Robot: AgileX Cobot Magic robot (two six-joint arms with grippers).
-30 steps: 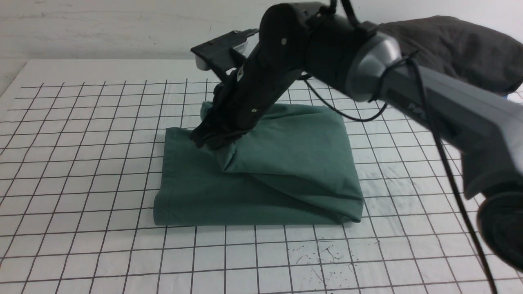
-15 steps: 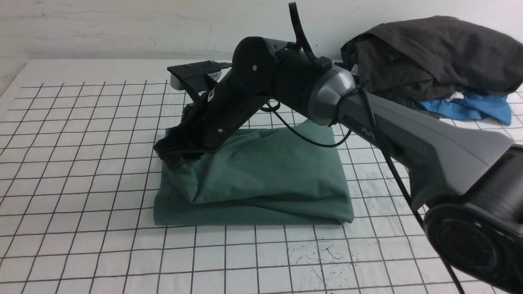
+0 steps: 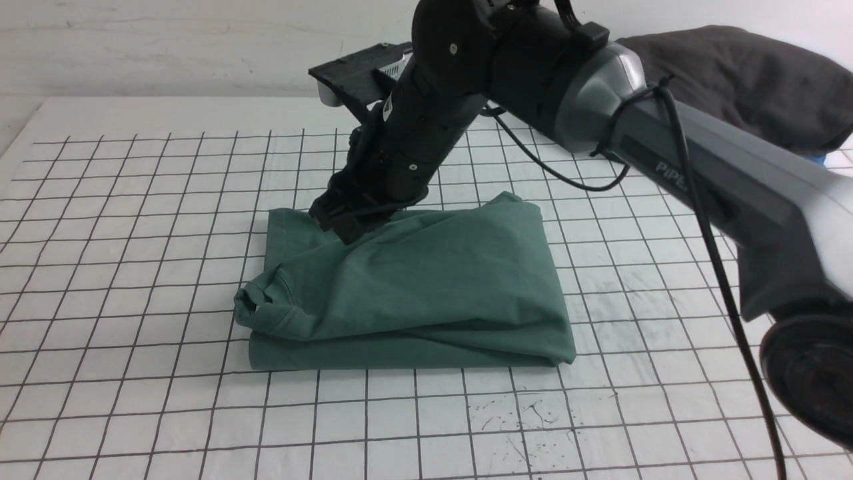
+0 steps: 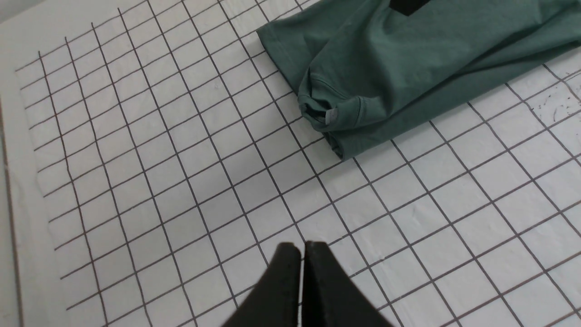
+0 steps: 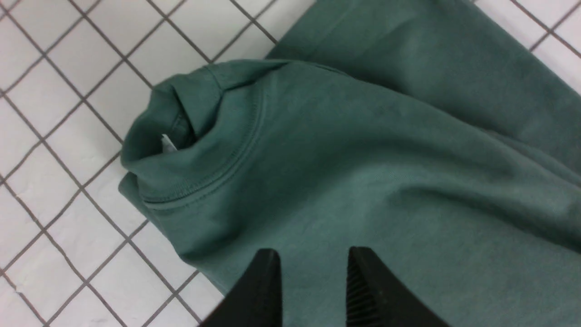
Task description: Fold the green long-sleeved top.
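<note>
On the gridded table, the green top is seen folded over in the front view. In the left wrist view, the left gripper is closed, empty. In the right wrist view, the right gripper is parted above the fabric; the bunched collar should be smoothed gently.

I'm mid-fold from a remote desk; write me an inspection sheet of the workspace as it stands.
Surface: white with a dark grid, dark scribble-like marks near the robot's side.
Job's things: green top partly folded, collar end bunched at the robot's left.
Clutter: dark grey garment at the far right, a bit of blue cloth beneath.
Left gripper: shut, nothing in it, off the top.
Right gripper: fingers apart, over the top, holding nothing.
Cables: black cable hanging loosely along the right arm.
Surroundings: pale wall behind.
</note>
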